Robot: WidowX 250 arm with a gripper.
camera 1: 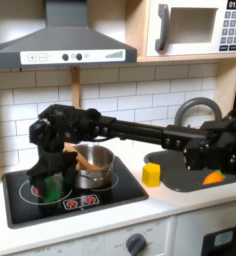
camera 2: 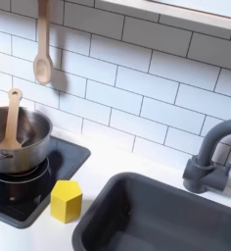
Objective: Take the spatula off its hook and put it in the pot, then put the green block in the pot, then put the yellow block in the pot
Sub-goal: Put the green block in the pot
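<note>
In the first exterior view my gripper (camera 1: 50,176) reaches down over the stove's left burner, its dark fingers on either side of the green block (camera 1: 54,188). I cannot make out whether they are closed on it. Just to the right stands the steel pot (camera 1: 95,168), also seen in the second exterior view (camera 2: 20,147). The wooden spatula (camera 2: 10,116) leans inside the pot, handle up (camera 1: 83,154). The yellow block (camera 1: 151,174) sits on the white counter between stove and sink (camera 2: 67,200).
A wooden spoon (camera 2: 42,54) hangs on the tiled wall above the stove (camera 1: 75,88). The dark sink (camera 2: 157,211) and its faucet (camera 2: 211,157) lie right of the yellow block. A small orange piece (camera 1: 212,178) sits by my arm. A range hood (camera 1: 60,42) overhangs the stove.
</note>
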